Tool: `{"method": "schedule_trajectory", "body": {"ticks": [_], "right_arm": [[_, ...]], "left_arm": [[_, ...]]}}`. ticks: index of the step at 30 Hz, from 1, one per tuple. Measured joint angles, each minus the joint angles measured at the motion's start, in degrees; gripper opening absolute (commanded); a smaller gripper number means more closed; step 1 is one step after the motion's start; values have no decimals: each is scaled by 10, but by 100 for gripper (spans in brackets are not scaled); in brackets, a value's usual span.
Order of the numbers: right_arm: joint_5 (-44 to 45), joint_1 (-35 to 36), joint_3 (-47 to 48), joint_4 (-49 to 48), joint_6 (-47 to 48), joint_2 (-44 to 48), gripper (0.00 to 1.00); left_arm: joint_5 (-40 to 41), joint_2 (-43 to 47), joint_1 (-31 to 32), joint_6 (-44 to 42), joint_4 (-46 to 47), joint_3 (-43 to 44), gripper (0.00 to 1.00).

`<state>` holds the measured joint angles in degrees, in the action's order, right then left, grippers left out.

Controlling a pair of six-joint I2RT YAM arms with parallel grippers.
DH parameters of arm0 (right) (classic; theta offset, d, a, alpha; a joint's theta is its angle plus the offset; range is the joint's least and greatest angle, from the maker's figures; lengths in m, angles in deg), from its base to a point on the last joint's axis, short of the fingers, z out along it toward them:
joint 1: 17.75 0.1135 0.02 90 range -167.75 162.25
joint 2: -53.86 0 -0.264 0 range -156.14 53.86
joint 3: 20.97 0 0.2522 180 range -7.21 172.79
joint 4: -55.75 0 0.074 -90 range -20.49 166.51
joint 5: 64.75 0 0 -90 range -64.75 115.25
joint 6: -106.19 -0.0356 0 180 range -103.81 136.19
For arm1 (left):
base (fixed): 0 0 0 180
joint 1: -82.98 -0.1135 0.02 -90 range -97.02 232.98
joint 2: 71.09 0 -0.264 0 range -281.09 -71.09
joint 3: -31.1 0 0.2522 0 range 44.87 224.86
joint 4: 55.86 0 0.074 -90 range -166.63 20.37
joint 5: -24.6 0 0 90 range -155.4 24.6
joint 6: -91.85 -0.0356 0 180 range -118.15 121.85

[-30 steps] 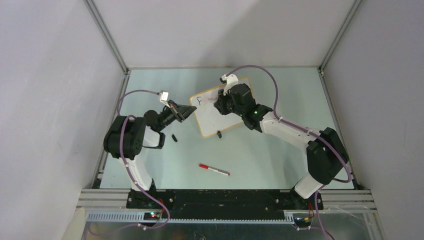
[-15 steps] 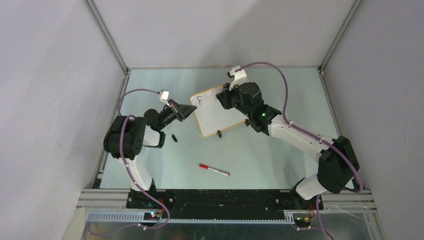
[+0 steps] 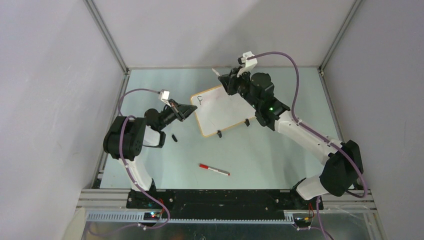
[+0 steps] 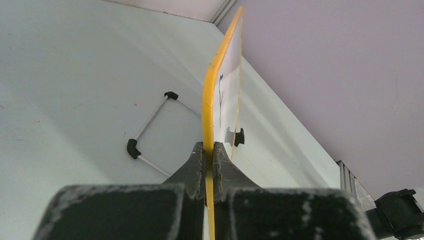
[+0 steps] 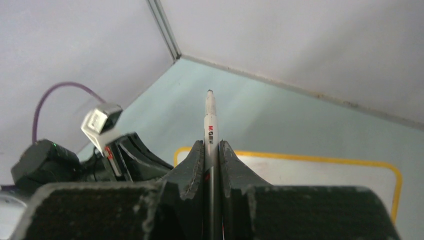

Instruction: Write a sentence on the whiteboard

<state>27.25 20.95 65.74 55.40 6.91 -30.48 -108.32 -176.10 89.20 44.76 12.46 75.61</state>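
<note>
Since a second ago the right gripper (image 3: 226,80) has swung up off the writing face and now hangs just past the board's 12 o'clock edge, while the board and the other arm have stayed put.

Of the sentence (image 3: 199,99), only a single black letter shows, thin-stroked, in the 10 o'clock corner of the whiteboard (image 3: 225,112). The rest of the glossy face is blank. The whiteboard sits mid-table, at 12 o'clock from the arm bases, with its two black clip feet along the 6 o'clock edge.

At the 9 o'clock edge the left gripper (image 4: 207,150) is clamped tight on the orange frame, bracing it. The right gripper is closed around a marker (image 5: 210,131), whose tip points away toward 12 o'clock and is clear of the surface.

Further out on the table (image 3: 280,145), a small black cap (image 3: 174,137) lies at 8 o'clock from the board and a spare pen (image 3: 214,170) with a red end lies at 6 o'clock.

The writing step looks barely begun, caught in a pen lift. The next move probably calls for bringing the tip back down just to the 3 o'clock side of the letter. It needs light pressure and a firm hold from the left.
</note>
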Motion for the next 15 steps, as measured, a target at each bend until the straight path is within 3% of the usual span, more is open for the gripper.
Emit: {"method": "schedule_trajectory", "body": {"ticks": [5,15], "right_arm": [[-22,-16,-47,12,-11,13,0],[-43,-12,-55,40,-17,10,0]], "left_arm": [[3,0,3,0,0,0,0],[19,16,16,-25,-30,2,0]]}}
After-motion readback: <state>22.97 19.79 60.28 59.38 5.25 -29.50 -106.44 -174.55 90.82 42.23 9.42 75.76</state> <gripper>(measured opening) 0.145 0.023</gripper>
